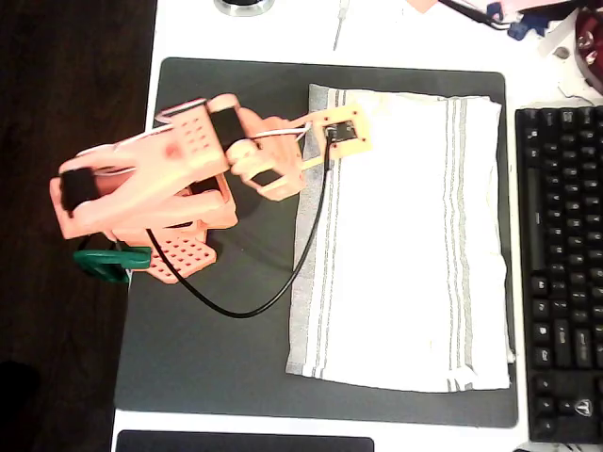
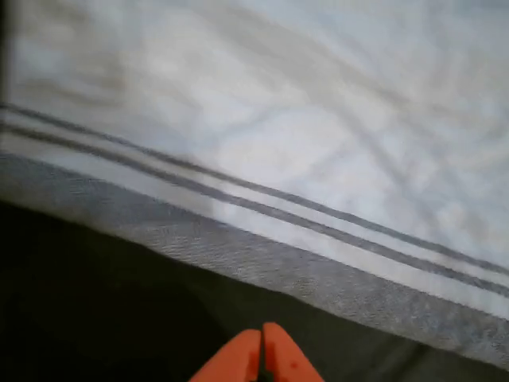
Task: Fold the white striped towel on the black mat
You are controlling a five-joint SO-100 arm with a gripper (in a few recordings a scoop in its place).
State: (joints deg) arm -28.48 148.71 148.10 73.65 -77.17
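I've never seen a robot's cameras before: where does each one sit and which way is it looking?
Overhead view: fixed above the table, looking straight down on the black mat, white striped towel, keyboard and the whole orange arm.
Wrist view: rides on the arm, looking down and forward past the closed gripper fingertips at the towel's striped edge.
Shared: the towel on the mat.

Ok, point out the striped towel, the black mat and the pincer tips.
white striped towel (image 1: pixel 405 235): overhead view, on its plain white middle.
black mat (image 1: pixel 207 358): overhead view, on the bare part left of the towel.
pincer (image 2: pixel 262 350): wrist view, where the two orange tips meet, over the mat by the towel's edge.
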